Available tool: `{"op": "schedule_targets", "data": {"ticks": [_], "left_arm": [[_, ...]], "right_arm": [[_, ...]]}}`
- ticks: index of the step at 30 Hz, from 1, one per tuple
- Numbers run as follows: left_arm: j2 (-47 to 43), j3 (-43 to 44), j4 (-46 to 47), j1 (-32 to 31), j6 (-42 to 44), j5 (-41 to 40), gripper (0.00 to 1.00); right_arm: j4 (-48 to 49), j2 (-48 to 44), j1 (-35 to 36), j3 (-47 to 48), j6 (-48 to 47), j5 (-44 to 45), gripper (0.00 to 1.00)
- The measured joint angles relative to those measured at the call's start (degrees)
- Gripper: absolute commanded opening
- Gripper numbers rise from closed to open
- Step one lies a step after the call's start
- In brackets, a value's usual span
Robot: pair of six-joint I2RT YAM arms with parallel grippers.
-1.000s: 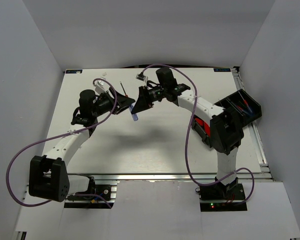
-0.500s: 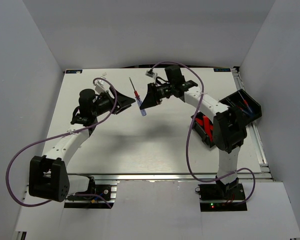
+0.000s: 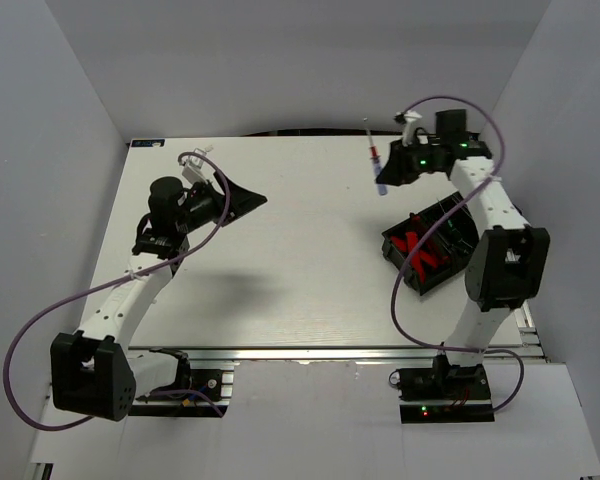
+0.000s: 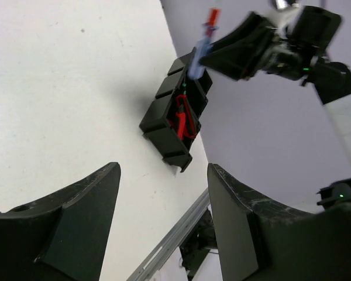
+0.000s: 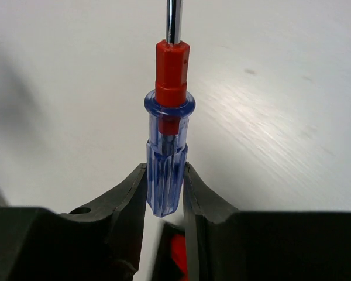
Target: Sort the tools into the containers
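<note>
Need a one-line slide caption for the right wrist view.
Right tool pinches the clear blue-and-red screwdriver by its handle, steel shaft pointing outward.

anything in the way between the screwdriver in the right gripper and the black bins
Nothing visible. The right gripper holds the screwdriver in the air beyond the bins, with only table surface between them.

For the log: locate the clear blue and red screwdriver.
The screwdriver is a little right of centre in the top view, clamped by its handle in the right gripper, beyond the black plastic bin.
</note>
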Motion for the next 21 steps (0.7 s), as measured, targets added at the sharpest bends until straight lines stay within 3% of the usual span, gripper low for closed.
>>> {"op": "schedule_targets", "data": {"ticks": [10, 21], "left_arm": [[1.3, -3.0, -0.2, 1.3, 0.0, 1.0, 0.72], [7.4, -3.1, -0.3, 1.6, 0.3, 3.4, 0.72]], "right_arm": [[-4.8, -6.8, -20.7, -2.4, -22.9, 21.0, 0.00], [1.4, -5.6, -25.7, -12.6, -36.2, 40.5, 0.00]]}}
